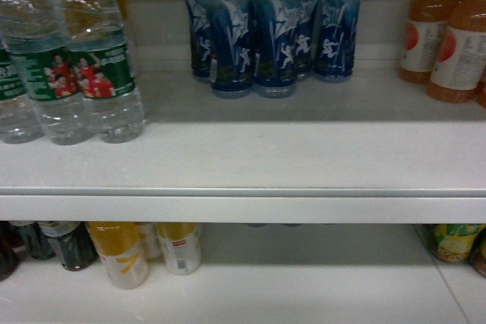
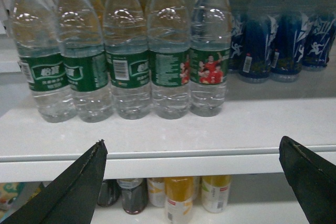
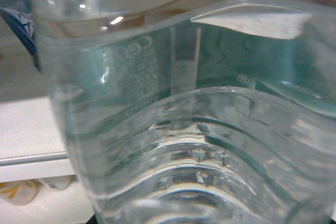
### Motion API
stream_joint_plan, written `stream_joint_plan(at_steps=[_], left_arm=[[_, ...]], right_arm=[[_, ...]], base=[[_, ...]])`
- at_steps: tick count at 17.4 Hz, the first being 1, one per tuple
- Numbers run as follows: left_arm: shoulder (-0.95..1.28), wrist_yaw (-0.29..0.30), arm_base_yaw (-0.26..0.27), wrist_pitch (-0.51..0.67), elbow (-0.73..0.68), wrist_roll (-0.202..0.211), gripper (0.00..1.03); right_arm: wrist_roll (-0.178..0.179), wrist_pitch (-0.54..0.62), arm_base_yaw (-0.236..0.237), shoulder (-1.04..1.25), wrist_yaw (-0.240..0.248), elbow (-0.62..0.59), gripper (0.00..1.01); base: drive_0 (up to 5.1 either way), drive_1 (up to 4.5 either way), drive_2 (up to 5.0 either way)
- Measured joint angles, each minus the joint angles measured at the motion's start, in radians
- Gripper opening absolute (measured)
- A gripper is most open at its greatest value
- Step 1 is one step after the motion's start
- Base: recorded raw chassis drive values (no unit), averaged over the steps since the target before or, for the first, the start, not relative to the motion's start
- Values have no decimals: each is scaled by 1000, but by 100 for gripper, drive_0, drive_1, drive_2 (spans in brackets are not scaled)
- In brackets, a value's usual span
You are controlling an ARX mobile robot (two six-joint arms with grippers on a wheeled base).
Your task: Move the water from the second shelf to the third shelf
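A clear ribbed water bottle [image 3: 199,129] with a dark green label fills the right wrist view, tilted and hanging in front of the white shelf edge [image 3: 31,158]. My right gripper is shut on it, though the bottle hides the fingers. More water bottles [image 2: 168,56] stand in a row on the shelf in the left wrist view, and three water bottles [image 1: 72,58] show at the far left of the head view. My left gripper [image 2: 191,145] is open and empty, held level with the shelf's front edge [image 2: 199,161] and short of the row. Neither arm shows in the head view.
Blue-labelled bottles [image 1: 273,36] stand mid-shelf at the back and orange juice bottles [image 1: 448,36] at the right. On the shelf below are yellow-capped drinks [image 1: 121,252], dark bottles [image 1: 64,244] and a green-yellow pack [image 1: 456,242]. The shelf's white front lip [image 1: 243,209] crosses the head view.
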Motion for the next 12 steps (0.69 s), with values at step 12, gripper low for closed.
stream_joint_plan(at_steps=[12], left_arm=[[0, 0, 0, 1, 0, 0, 98]], right_arm=[[0, -4, 0, 1, 0, 0, 40]], base=[[-492, 248, 248]])
